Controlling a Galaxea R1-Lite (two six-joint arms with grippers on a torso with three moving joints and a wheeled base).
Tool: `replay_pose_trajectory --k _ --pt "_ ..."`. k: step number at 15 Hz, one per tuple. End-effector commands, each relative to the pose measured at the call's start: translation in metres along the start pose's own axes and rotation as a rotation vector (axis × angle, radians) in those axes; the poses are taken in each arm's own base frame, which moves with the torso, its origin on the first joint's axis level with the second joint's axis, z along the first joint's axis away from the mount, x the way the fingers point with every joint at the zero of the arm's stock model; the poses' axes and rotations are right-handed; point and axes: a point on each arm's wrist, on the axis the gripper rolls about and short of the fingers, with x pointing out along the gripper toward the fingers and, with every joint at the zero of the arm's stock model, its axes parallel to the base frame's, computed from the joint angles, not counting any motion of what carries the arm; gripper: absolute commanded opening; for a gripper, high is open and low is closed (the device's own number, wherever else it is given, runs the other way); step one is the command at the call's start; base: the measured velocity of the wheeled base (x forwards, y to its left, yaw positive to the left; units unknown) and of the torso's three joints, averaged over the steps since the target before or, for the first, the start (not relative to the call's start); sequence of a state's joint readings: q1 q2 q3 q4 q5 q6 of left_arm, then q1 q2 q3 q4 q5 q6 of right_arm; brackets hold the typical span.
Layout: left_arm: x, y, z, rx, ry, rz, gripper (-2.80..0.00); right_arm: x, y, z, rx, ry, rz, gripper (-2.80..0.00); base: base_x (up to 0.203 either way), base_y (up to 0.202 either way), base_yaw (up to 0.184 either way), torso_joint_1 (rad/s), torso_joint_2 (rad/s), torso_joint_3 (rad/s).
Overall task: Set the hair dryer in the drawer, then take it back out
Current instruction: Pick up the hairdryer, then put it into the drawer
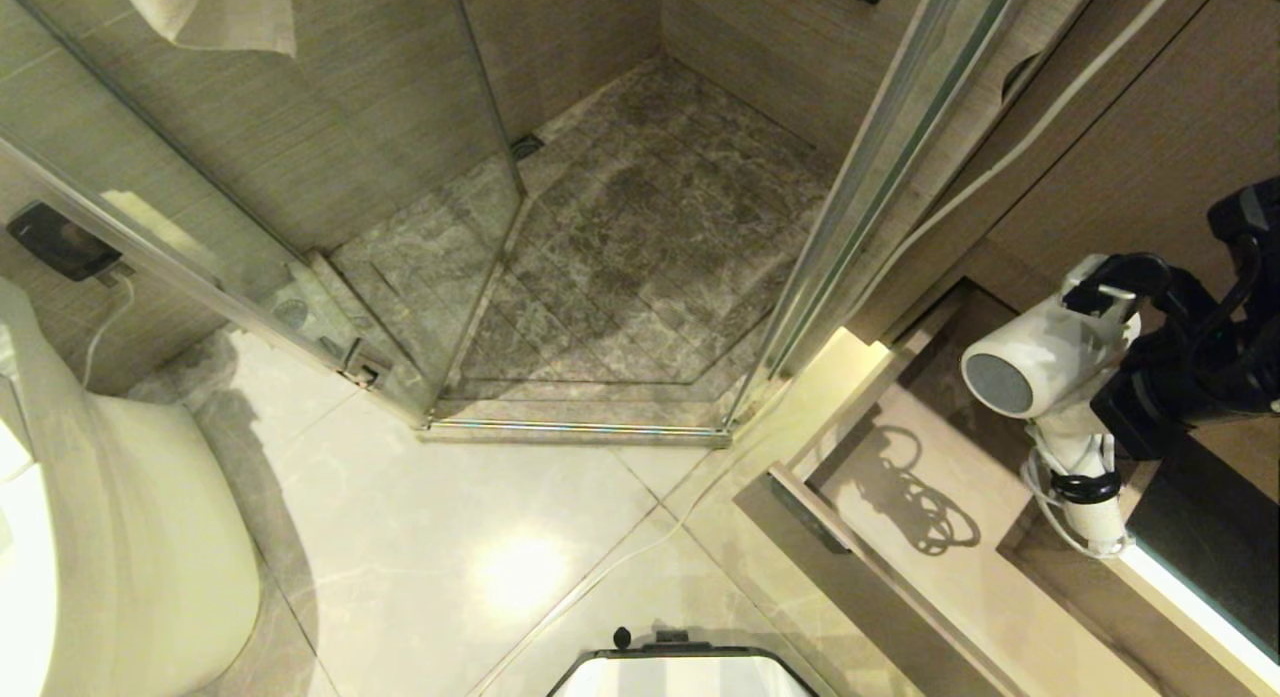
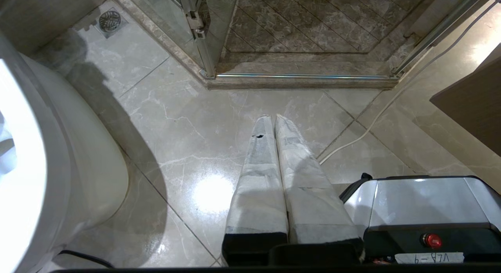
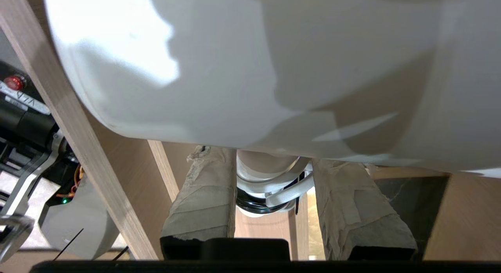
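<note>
The white hair dryer point(image 1: 1040, 355) hangs at the right of the head view, its round grey end facing left and its handle pointing down, with the cord coiled round it. My right gripper point(image 1: 1105, 322) is shut on it just where the handle meets the barrel. Below it, the drawer point(image 1: 960, 597) stands pulled open, with the dryer's shadow on its bare bottom. In the right wrist view the barrel of the hair dryer point(image 3: 254, 69) fills the picture, and the taped fingers point(image 3: 203, 190) of the right gripper point(image 3: 274, 163) clamp the handle. My left gripper point(image 2: 274, 118) is shut and empty above the floor.
A toilet point(image 1: 120, 537) stands at the left. The glass shower enclosure point(image 1: 480, 177) lies ahead, with its metal threshold point(image 1: 570, 429) on the floor. A white cable point(image 1: 620, 557) runs across the tiles. A dark countertop point(image 1: 1210, 547) lies right of the drawer. My base point(image 1: 680, 672) shows at the bottom.
</note>
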State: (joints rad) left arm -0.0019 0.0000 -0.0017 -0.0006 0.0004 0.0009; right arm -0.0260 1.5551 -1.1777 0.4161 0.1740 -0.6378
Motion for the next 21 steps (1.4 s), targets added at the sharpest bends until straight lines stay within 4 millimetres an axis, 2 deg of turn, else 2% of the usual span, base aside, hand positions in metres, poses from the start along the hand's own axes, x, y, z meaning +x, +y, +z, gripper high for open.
replay_pose_trajectory --k 1,3,10,17,21 --pt "0.0 0.0 0.0 0.0 0.0 0.001 -2.8 -0.015 0.004 0.0 -0.007 -0.017 -0.012 -2.8 0.0 0.0 0.0 0.0 0.0 0.0" --pt "0.0 0.0 0.0 0.001 0.001 0.0 -2.8 -0.023 0.007 -0.002 -0.011 -0.027 -0.016 -2.8 0.0 0.0 0.0 0.0 0.0 0.0" --pt "0.0 0.0 0.0 0.001 0.001 0.001 -2.8 -0.071 0.023 -0.009 -0.031 -0.111 -0.077 -2.8 0.0 0.0 0.0 0.0 0.0 0.0" --pt "0.0 0.0 0.0 -0.001 0.001 0.0 -2.8 -0.117 0.051 -0.034 -0.034 -0.2 -0.143 -2.8 0.0 0.0 0.0 0.0 0.0 0.0" --pt "0.0 0.0 0.0 0.001 0.001 0.001 -2.8 -0.136 0.066 -0.048 -0.041 -0.239 -0.17 -2.8 0.0 0.0 0.0 0.0 0.0 0.0"
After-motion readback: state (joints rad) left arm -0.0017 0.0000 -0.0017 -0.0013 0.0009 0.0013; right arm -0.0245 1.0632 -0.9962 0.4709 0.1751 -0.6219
